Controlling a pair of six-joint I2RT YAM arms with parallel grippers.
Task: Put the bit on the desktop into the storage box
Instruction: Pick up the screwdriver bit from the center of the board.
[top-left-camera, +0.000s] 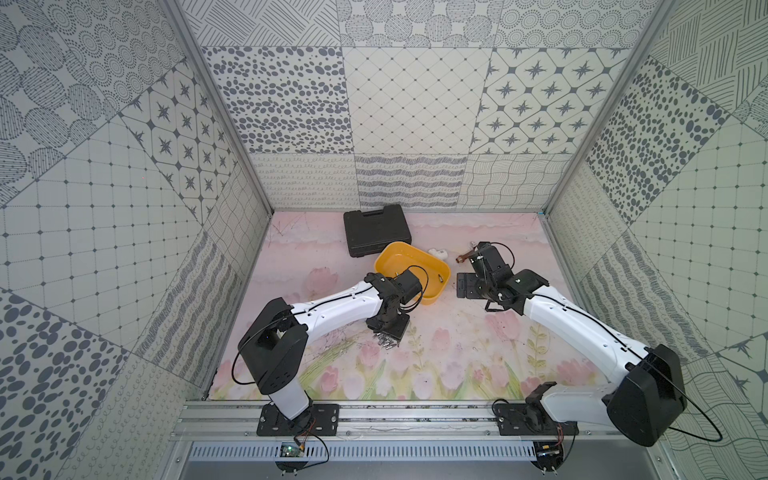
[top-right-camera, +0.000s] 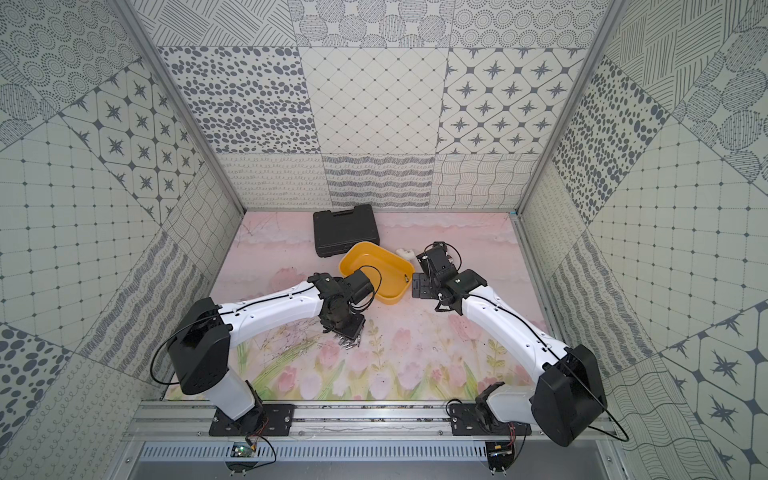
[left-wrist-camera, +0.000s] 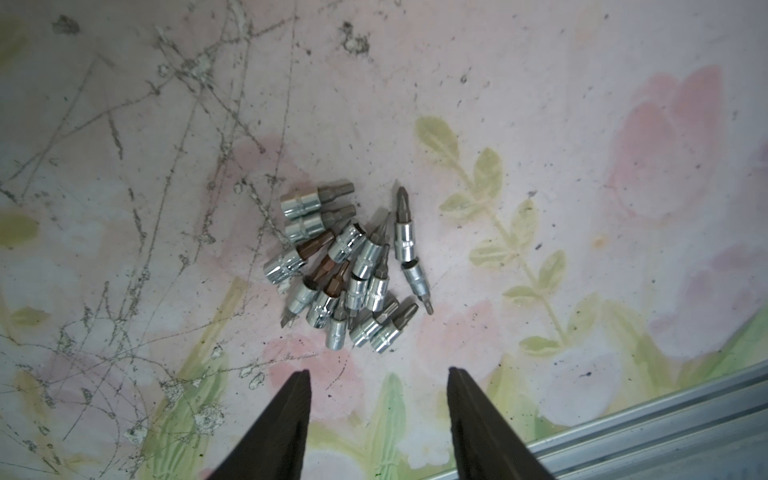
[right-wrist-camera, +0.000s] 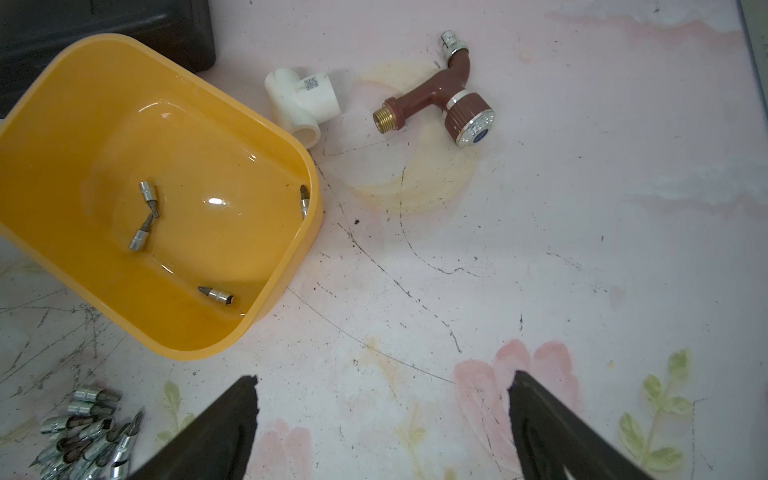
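Inspecting left wrist view: left gripper (left-wrist-camera: 378, 374) parted, empty; pile of bits (left-wrist-camera: 349, 270) on tabletop (left-wrist-camera: 582, 124) just ahead of its tips. Right wrist view: right gripper (right-wrist-camera: 382, 380) spread wide, empty; storage box (right-wrist-camera: 54, 166), containing four bits (right-wrist-camera: 216, 295), ahead. Both top views: box just beside right gripper.

left fingers (left-wrist-camera: 286, 424) partly apart, empty, aimed downward, right fingers (right-wrist-camera: 540, 428) wide apart, empty

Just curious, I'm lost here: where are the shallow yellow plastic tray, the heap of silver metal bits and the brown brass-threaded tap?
Shallow yellow plastic tray (right-wrist-camera: 62, 137): right wrist view, bare inner wall.
Heap of silver metal bits (left-wrist-camera: 357, 270): left wrist view, middle.
Brown brass-threaded tap (right-wrist-camera: 424, 92): right wrist view, body.
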